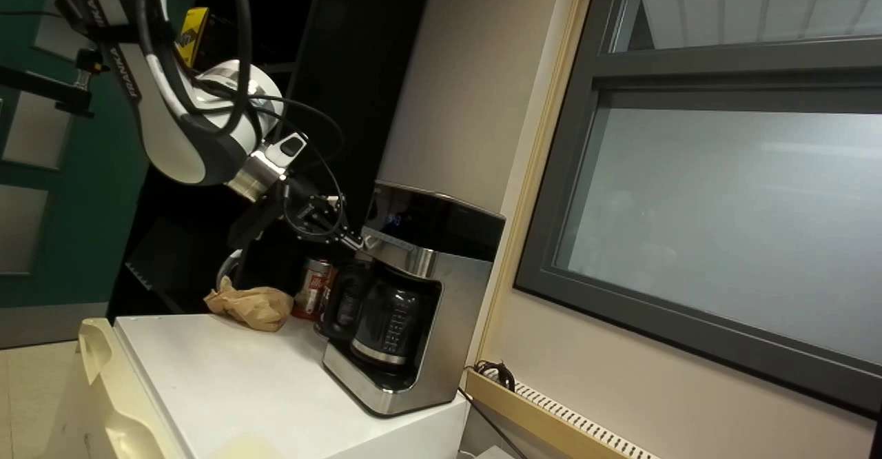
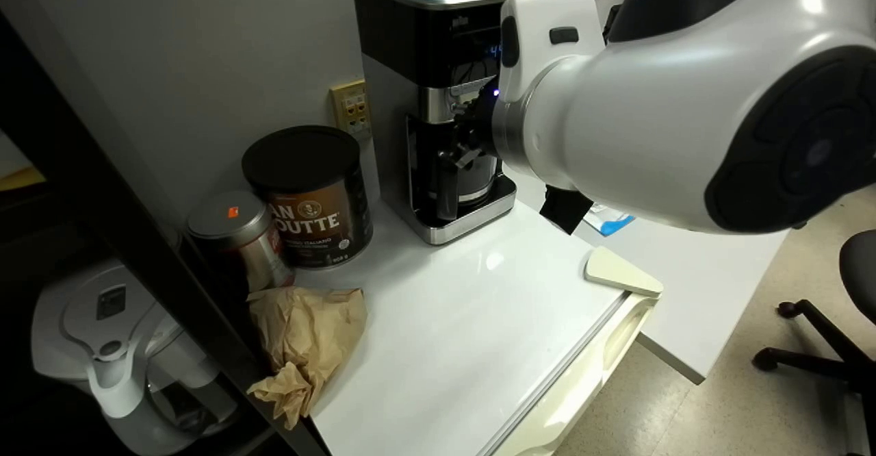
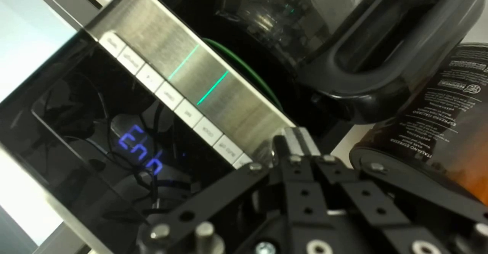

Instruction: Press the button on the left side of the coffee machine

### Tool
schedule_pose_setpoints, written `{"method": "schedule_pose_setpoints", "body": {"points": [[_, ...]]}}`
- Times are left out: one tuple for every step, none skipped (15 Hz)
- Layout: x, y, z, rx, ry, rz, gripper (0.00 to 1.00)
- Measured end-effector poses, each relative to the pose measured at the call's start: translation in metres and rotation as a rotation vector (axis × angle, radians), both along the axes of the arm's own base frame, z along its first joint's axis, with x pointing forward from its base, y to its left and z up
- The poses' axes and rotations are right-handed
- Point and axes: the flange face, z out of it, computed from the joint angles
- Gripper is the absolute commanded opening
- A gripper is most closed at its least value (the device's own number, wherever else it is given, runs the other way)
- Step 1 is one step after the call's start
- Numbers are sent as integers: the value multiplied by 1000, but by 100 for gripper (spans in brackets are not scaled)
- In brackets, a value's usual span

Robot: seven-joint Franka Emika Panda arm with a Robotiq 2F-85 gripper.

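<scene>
The coffee machine [image 1: 458, 321] is boxy, with a black display panel, a silver band and a glass carafe [image 1: 389, 324]. It also shows in an exterior view [image 2: 390, 38], partly behind the arm, and in the wrist view [image 3: 152, 29]. A row of light buttons [image 3: 189, 113] runs between the lit display and the silver band. My gripper [image 3: 299, 141] is shut and empty, fingertips together at the band's end nearest the carafe handle. It covers the end of the button row. In both exterior views the gripper [image 1: 357, 242] [image 2: 465, 117] is at the machine's front. I cannot tell whether it touches.
A large brown coffee can [image 2: 315, 216] stands beside the machine, close to the gripper in the wrist view [image 3: 427, 132]. A silver-and-red tin [image 2: 236, 226] and a crumpled paper bag [image 2: 308, 339] stand on the white top [image 2: 438, 346]. A dark shelf post [image 2: 123, 203] rises beside them.
</scene>
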Motion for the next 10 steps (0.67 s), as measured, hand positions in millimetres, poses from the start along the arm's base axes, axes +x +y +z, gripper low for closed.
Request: {"method": "schedule_pose_setpoints", "body": {"points": [[0,0,0,0,0,1,0],[-1,1,1,2,1,3,0],[-2,1,1,8,6,10,0],[-5,2,3,17,14,21,0],[-10,3,6,30,26,36,0],[-16,2,9,46,41,53,0],[-22,1,14,62,56,70,0],[-30,-1,19,79,73,86,0],[-37,-4,24,97,89,100,0],[-44,-8,29,114,104,113,0]]}}
